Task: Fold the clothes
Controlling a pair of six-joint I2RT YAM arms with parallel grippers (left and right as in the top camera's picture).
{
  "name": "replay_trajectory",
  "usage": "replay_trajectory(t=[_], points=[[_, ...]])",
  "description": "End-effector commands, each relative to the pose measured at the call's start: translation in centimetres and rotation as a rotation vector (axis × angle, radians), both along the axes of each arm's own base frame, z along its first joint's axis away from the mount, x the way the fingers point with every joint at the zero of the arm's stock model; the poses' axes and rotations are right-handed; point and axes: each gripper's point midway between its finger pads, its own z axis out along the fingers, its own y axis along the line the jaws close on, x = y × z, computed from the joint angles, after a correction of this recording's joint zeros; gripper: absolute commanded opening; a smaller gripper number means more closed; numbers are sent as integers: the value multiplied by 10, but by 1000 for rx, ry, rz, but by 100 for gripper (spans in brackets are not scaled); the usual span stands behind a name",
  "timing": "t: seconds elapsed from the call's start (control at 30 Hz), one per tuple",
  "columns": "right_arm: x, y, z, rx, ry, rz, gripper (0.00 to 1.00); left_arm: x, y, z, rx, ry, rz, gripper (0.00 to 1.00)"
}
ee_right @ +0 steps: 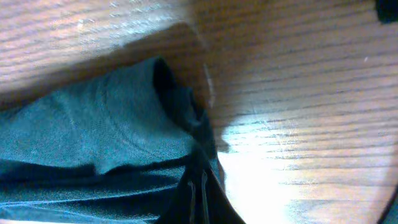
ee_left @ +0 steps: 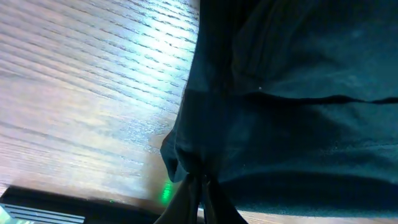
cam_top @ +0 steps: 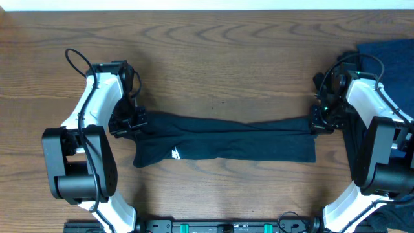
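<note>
- Pinched tight, the left gripper [ee_left: 200,190] has its dark fingers pressed together on a bunched fold of soft black cloth. In the left wrist view the cloth fills the right side of the picture, with pale wood grain to its left.
- Likewise closed, the right gripper [ee_right: 200,183] nips the other end of the cloth, which trails away to the left of its fingers.
- From overhead the cloth reads as a black garment [cam_top: 239,139], drawn out between the two grippers into a long narrow band across the middle of the brown wooden table [cam_top: 213,58].
- A small white logo [cam_top: 176,153] shows on the band's near edge, towards the left end.
- Farther back lies a navy blue fabric garment [cam_top: 387,57], at the far right corner and well apart from the band.
</note>
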Motion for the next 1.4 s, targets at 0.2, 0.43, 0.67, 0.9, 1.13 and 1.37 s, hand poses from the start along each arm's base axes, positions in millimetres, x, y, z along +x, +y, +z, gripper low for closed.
replay_trajectory(t=[0.2,0.43,0.67,0.9,1.13,1.37], points=[[-7,-7,1,-45,25,-53,1,-18,5,-17,32,53,22,6],[-9,-6,2,-44,35,-58,2,-20,3,-21,27,51,31,6],[-12,-6,3,-43,48,-57,22,-20,-1,-20,2,54,38,6],[10,-9,30,-47,0,-58,30,-4,-1,0,-1,15,40,45],[41,19,85,112,-86,-40,35,24,-14,43,-75,-113,58,44],[19,62,77,176,0,53,1,20,-37,45,-155,-122,37,6]])
